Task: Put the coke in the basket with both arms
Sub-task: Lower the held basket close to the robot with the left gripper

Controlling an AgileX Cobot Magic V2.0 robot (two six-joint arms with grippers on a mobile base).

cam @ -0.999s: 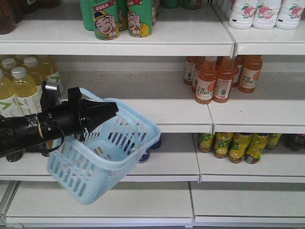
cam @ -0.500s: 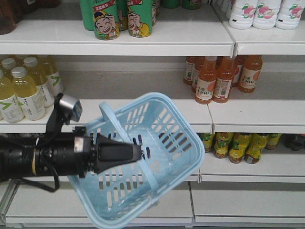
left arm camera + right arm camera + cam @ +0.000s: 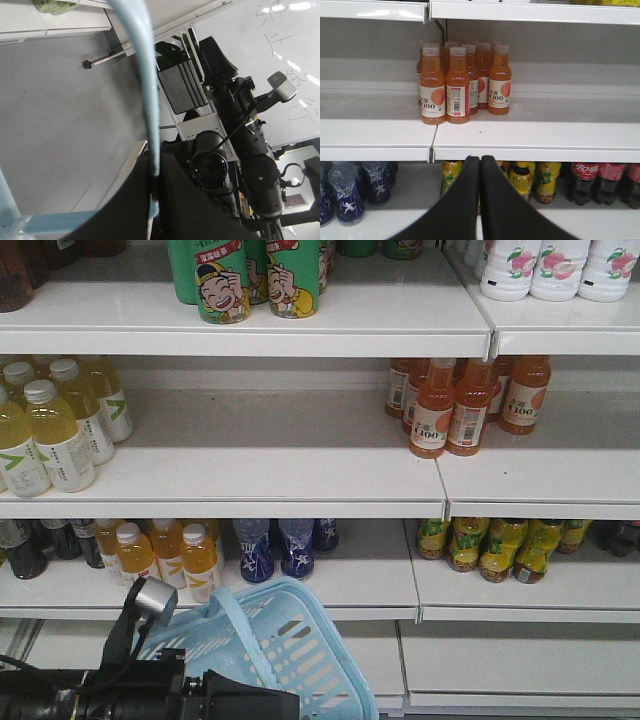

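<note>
Orange bottles point(image 3: 467, 416), yellow bottles point(image 3: 60, 435), green cans point(image 3: 222, 285) on white shelves point(image 3: 270, 465).

Arms are all matte black, chunky round segments. Left arm point(image 3: 60, 708) carries a little silver-grey module point(image 3: 155, 598) on a black stalk, thin black cables point(image 3: 122, 652) looping off it. Right arm point(image 3: 262, 180) has its own silver-grey module point(image 3: 282, 86). Right gripper point(image 3: 480, 162) is two smooth black wedges tapering to rounded tips.

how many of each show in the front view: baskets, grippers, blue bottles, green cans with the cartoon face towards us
light blue basket: 1
left gripper: 1
blue bottles: 3
green cartoon-face cans: 2
total: 7
</note>
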